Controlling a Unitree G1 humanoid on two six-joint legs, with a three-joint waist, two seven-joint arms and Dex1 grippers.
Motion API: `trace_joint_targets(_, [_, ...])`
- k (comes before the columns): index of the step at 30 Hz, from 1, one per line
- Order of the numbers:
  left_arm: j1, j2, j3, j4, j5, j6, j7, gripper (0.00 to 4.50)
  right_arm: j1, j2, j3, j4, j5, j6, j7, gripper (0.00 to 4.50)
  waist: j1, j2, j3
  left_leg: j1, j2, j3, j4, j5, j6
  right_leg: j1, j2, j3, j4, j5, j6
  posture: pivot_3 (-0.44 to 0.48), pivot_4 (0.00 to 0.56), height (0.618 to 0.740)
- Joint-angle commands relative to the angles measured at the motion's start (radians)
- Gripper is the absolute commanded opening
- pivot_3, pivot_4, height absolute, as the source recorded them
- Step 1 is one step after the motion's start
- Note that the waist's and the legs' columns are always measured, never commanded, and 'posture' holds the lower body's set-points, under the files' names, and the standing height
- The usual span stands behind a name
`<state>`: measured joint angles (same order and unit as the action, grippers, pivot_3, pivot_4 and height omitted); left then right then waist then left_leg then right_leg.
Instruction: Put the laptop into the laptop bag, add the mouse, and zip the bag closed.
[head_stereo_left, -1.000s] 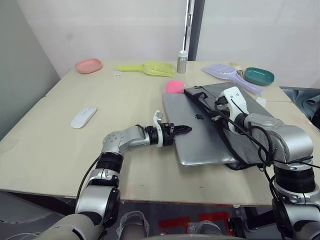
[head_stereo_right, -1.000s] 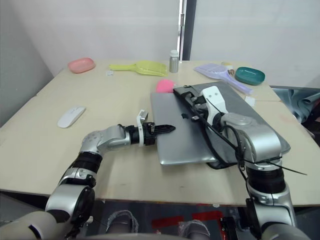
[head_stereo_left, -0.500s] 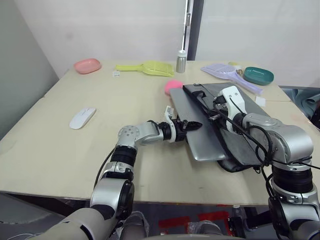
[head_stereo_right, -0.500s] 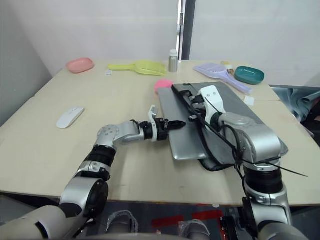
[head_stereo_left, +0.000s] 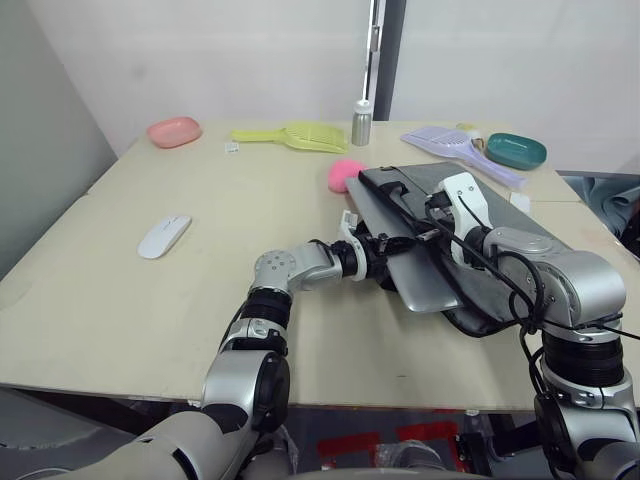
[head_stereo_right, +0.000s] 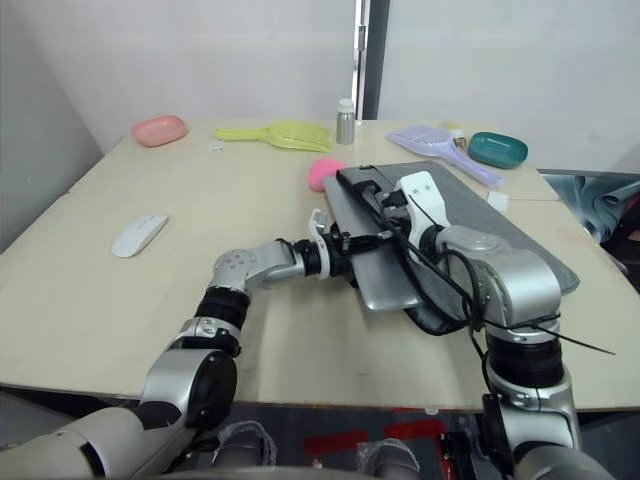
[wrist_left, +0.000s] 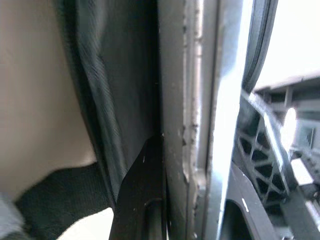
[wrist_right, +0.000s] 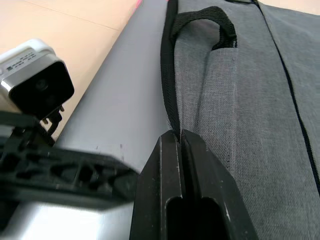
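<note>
A light wooden surface (head_stereo_left: 200, 300) is seen from above, with the laptop bag (head_stereo_left: 520, 235) lying flat as the main landmark. The silver laptop (head_stereo_left: 420, 275) is seen partly slid into the bag's open side, its near corner and the edge facing away from the bag left uncovered. A pink fluffy ball charm (head_stereo_left: 345, 174) lies just beside the bag's far corner.

The left gripper (head_stereo_left: 383, 245) is held at the laptop's exposed edge, and in the left wrist view its black fingers (wrist_left: 142, 200) are closed onto that metal edge, one above and one below. The right gripper (head_stereo_left: 432, 226) rests on the bag's top, and in the right wrist view its fingers (wrist_right: 172, 195) are pressed together, pinching the black zipper edging of the bag's opening.

The white mouse (head_stereo_left: 165, 236) lies well apart from the bag, out beyond the left arm. Far behind the bag, a pink oval dish (head_stereo_left: 177, 131), a yellow scoop (head_stereo_left: 295, 136), a small metal bottle (head_stereo_left: 362, 123), a lilac scoop (head_stereo_left: 450, 145) and a teal dish (head_stereo_left: 516, 151) are lined along the surface's back edge.
</note>
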<state>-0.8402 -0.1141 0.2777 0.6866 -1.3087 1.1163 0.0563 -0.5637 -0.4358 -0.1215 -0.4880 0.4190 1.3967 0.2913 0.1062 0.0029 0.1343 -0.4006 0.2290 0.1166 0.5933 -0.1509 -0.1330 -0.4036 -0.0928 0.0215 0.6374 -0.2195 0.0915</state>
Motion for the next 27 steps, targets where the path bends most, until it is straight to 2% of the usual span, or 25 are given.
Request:
trace_joint_targets(1, [-0.043,-0.086,0.033,-0.054,-0.022,0.006,-0.03,0.29,-0.034,0.004,-0.034,-0.054,0.016,0.01,-0.006,0.01,0.003,0.0,0.0,0.0,0.0,0.0,0.0,0.0,0.0,0.0,0.0,0.0,0.0,0.0,0.0,0.0,0.15,0.74])
trace_joint_targets(4, [-0.05,-0.125,0.066,-0.04,-0.028,-0.04,-0.012,0.29,-0.037,0.021,-0.049,-0.064,0.027,0.033,-0.012,0.01,0.004,0.0,0.0,0.0,0.0,0.0,0.0,0.0,0.0,0.0,0.0,0.0,-0.001,0.0,0.0,0.0,0.15,0.74])
trace_joint_targets(12, [-0.029,-0.177,0.048,-0.047,0.0,-0.094,-0.039,0.29,-0.109,0.189,-0.216,-0.089,0.043,0.207,-0.059,0.01,0.001,0.0,0.0,0.0,0.0,0.0,-0.001,0.0,0.0,0.0,0.0,0.0,0.0,0.0,0.0,0.0,0.15,0.74])
trace_joint_targets(15, [-0.033,-0.191,0.047,-0.035,0.0,-0.111,-0.041,0.29,-0.109,0.236,-0.249,-0.101,0.065,0.218,-0.078,0.01,0.002,0.001,0.0,0.0,0.0,0.0,-0.001,0.0,0.0,0.0,0.0,0.0,-0.001,0.0,0.0,0.0,0.15,0.74])
trace_joint_targets(22, [-0.03,-0.229,-0.046,-0.008,0.072,-0.102,-0.099,0.29,-0.105,0.313,-0.276,-0.123,0.099,0.218,-0.148,0.01,0.006,0.001,0.0,0.0,0.0,0.0,-0.004,0.0,0.0,0.0,0.0,-0.001,-0.005,0.0,0.0,0.0,0.15,0.74])
trace_joint_targets(27, [-0.054,-0.235,-0.049,0.028,0.084,-0.123,-0.129,0.29,-0.095,0.332,-0.276,-0.134,0.11,0.218,-0.184,0.01,0.014,0.001,0.0,0.0,0.0,0.0,-0.005,0.0,0.0,0.0,0.0,-0.001,-0.006,0.0,0.0,0.0,0.15,0.74])
